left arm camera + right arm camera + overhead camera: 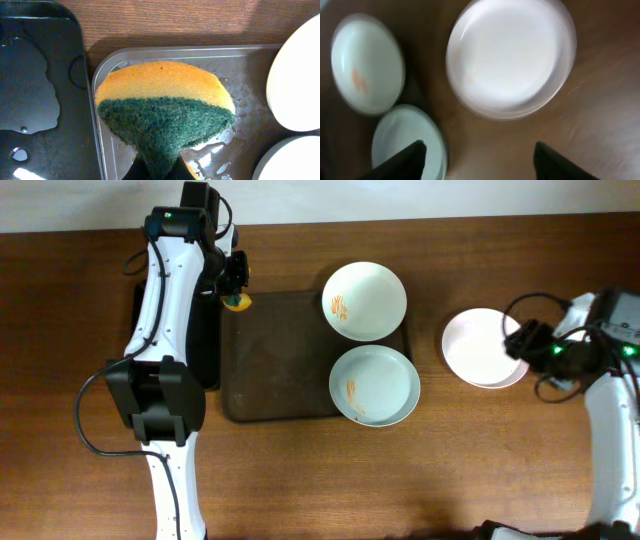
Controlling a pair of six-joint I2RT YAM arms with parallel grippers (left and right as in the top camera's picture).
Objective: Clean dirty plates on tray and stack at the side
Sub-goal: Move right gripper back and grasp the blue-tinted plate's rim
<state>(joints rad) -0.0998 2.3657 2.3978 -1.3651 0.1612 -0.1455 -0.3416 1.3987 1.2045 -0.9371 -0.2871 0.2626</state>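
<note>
The dark brown tray (270, 370) lies mid-table. Two plates with orange smears rest on its right side: a white one (364, 301) at the back and a pale blue-grey one (374, 384) in front. A third white plate (485, 347) sits on the table to the right and looks clean in the right wrist view (512, 55). My left gripper (237, 285) is shut on a yellow-and-green sponge (165, 105) over the tray's back left corner (245, 65). My right gripper (530, 340) is open and empty just right of the lone plate, with its fingers (480, 150) spread wide.
A narrower black tray (205, 330) holding water lies left of the brown tray, under my left arm; it also shows in the left wrist view (40, 75). The brown tray's surface is wet near the sponge. Bare wood lies around the lone plate.
</note>
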